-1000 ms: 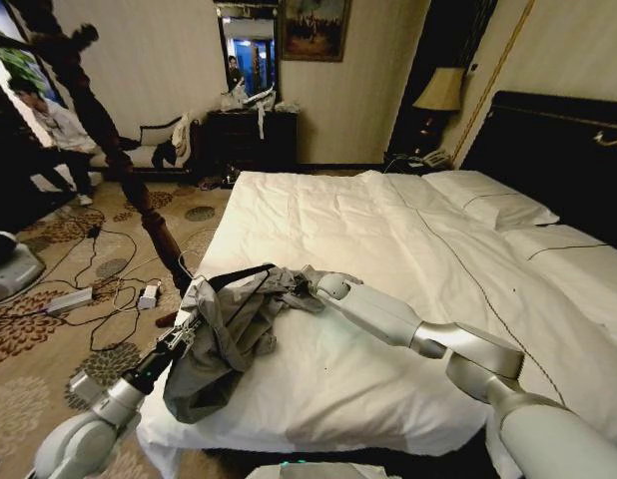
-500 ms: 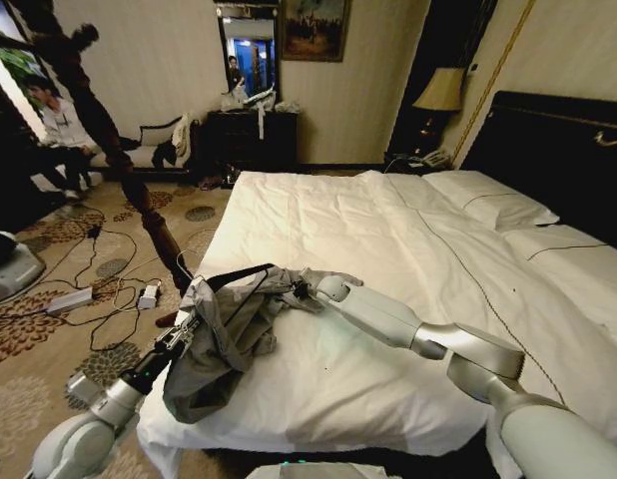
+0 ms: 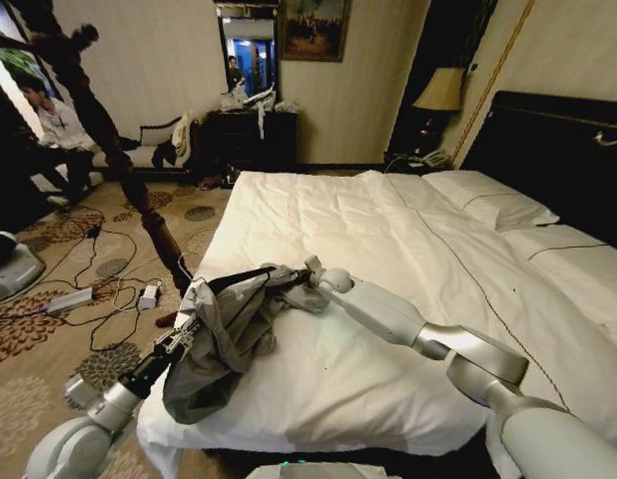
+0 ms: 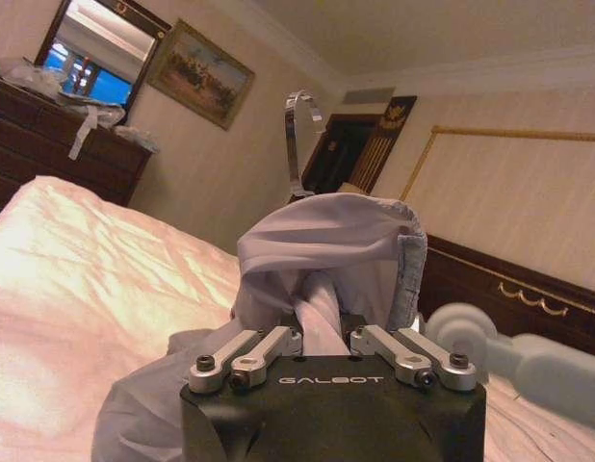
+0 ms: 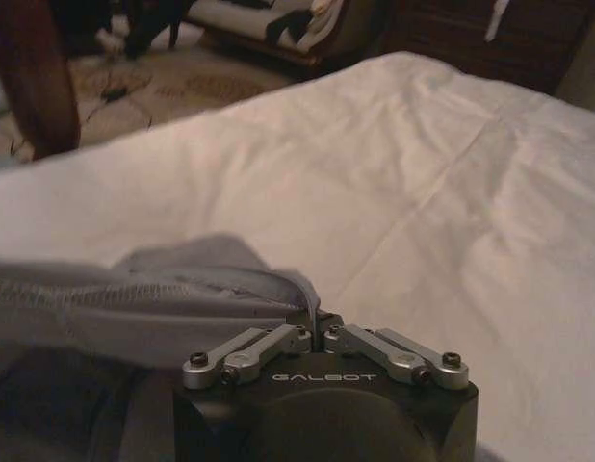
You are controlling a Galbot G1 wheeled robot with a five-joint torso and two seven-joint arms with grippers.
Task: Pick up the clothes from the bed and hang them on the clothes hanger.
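The light-grey clothes [image 3: 221, 339] hang in a creased bunch over the bed's [image 3: 388, 230] near left corner, draped on the black clothes hanger [image 3: 239, 276]. My left gripper [image 3: 186, 337] is low at that corner, shut on the hanger. In the left wrist view the cloth [image 4: 326, 241] covers the left gripper's [image 4: 323, 327] tips and the silver hook [image 4: 296, 135] rises above it. My right gripper [image 3: 307, 277] reaches across the duvet and is shut on a fold of the clothes at the hanger's far end. The right wrist view shows that gripper [image 5: 314, 318] pinching the grey edge [image 5: 163, 298].
A dark turned-wood coat stand [image 3: 139, 195] leans up from the carpet left of the bed. Cables and a power strip [image 3: 89, 294] lie on the floor there. A chair with garments [image 3: 169, 145] and a dresser [image 3: 254, 135] stand at the far wall. Black headboard [image 3: 558, 150] at right.
My right gripper has lifted a little and edged farther along with the cloth fold, drawing it over the hanger's end. The left arm has barely moved.
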